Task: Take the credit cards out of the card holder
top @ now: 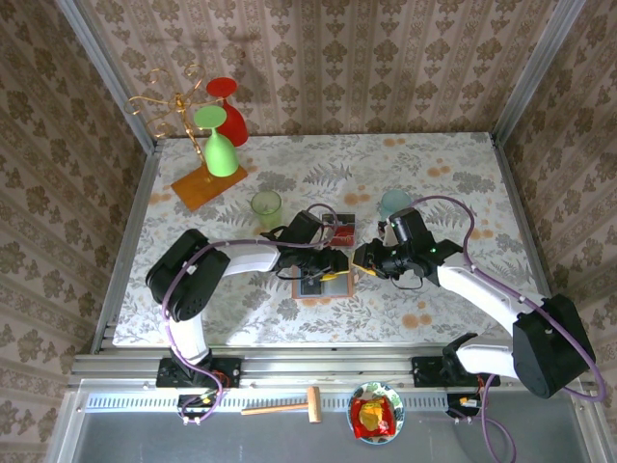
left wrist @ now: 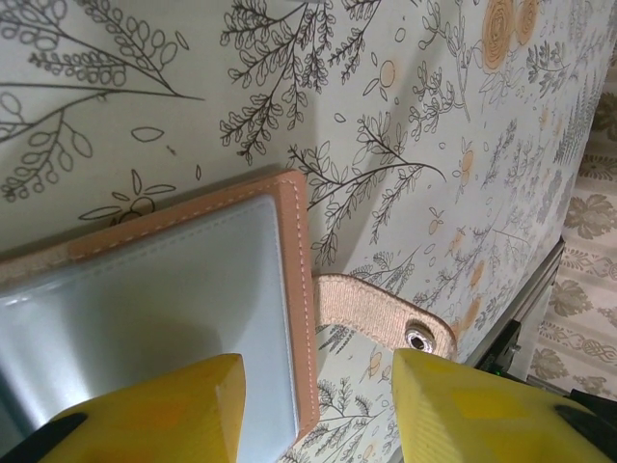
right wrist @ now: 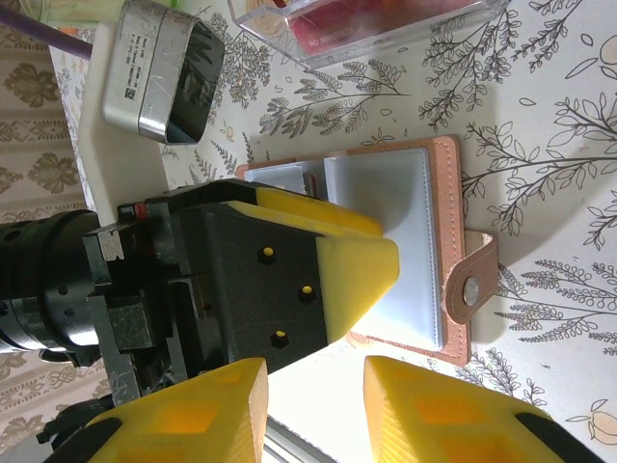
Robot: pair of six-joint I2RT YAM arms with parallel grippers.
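Note:
The card holder (top: 323, 281) lies open on the floral table, tan-edged with grey-blue pockets (left wrist: 145, 318) and a snap strap (left wrist: 390, 313). A dark patch shows in it from above; I cannot tell if it is a card. My left gripper (left wrist: 318, 415) is open over the holder's strap edge, with one yellow finger (right wrist: 333, 260) above the pocket and the other past the strap. My right gripper (right wrist: 313, 415) is open just off the holder's (right wrist: 405, 241) right edge, holding nothing. Red cards (right wrist: 357, 24) lie in a clear plastic box (top: 339, 230) behind the holder.
A green cup (top: 266, 204) and a pale blue cup (top: 393, 203) stand behind the arms. A gold rack with green and red glasses on an orange base (top: 207, 183) is at the back left. The two grippers are very close together.

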